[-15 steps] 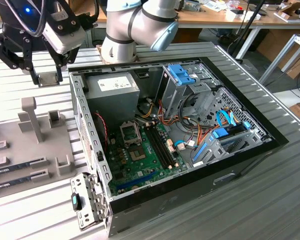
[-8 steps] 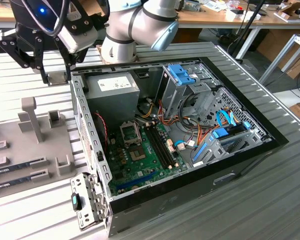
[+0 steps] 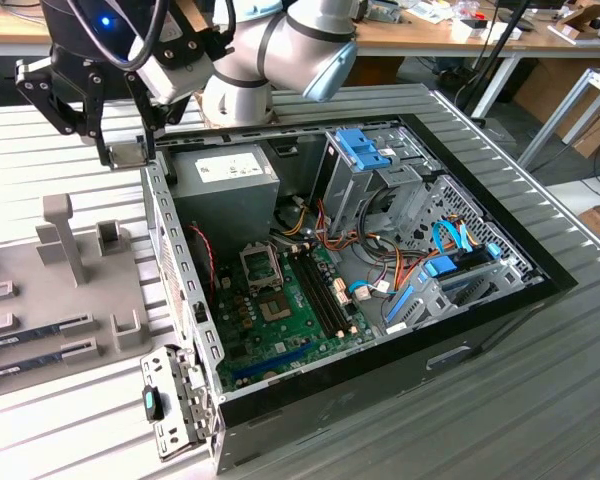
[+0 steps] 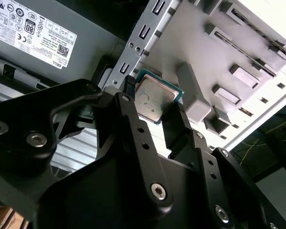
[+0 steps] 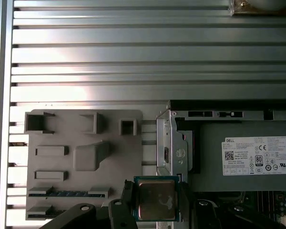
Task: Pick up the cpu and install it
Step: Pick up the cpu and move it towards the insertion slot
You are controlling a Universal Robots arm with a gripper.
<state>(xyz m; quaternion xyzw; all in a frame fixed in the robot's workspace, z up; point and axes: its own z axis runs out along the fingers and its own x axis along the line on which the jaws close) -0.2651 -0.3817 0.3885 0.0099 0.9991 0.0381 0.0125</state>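
The cpu, a silver-topped square with a green rim, is pinched at two opposite edges by the black pincer and held off the bench. Its metal top faces the camera in both wrist views. In the exterior view the cpu hangs between the fingers of the pincer, toward the bench edge at the back of that view. It sits just above the corner of the open computer case, where the perforated metal wall meets the power supply. In the first wrist view the chip lies over the case wall, with the grey fixture tray to one side and the labelled power supply to the other. The tray sits on the ribbed aluminium bench just beside the case, and long narrow memory sticks lie in its slots. Inside the case the green motherboard lies flat. Its metal-framed socket is well apart from the held chip. Coloured cables and a blue-latched drive cage fill the case's far side. The silver arm reaches in from the bench's back edge.
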